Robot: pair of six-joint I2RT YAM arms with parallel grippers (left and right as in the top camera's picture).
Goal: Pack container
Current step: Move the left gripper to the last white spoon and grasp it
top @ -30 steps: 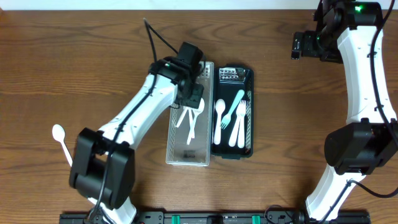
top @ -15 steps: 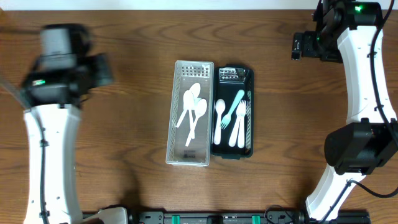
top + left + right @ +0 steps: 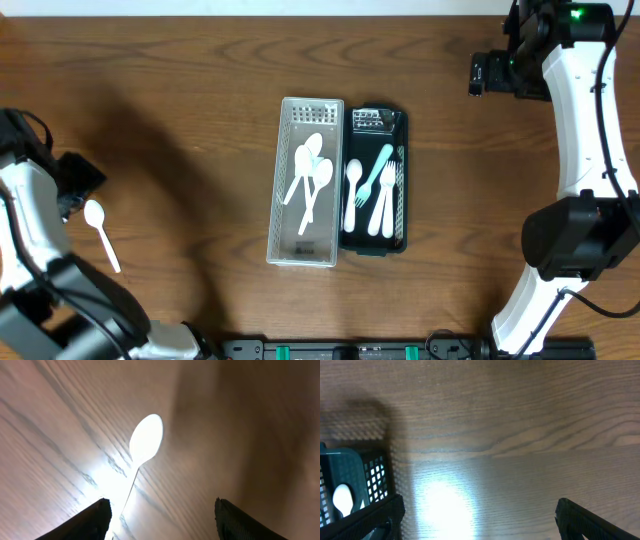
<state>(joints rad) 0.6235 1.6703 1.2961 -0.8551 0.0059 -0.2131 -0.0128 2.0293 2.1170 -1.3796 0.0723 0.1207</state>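
Only loose spoon (image 3: pixel 103 235) lies on desk (image 3: pixel 200 100), far left of clear tray (image 3: pixel 285 250). Left gripper (image 3: pixel 165 517) hovers over it, jaws apart, empty, likely lining up a grab. Right gripper (image 3: pixel 480 520) sits far right of tray, jaws wide, out of the way.

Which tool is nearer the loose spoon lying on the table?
Left. The left tool hangs open just over the spoon, its handle running between the fingers; the right tool is far off at the opposite, back-right side.
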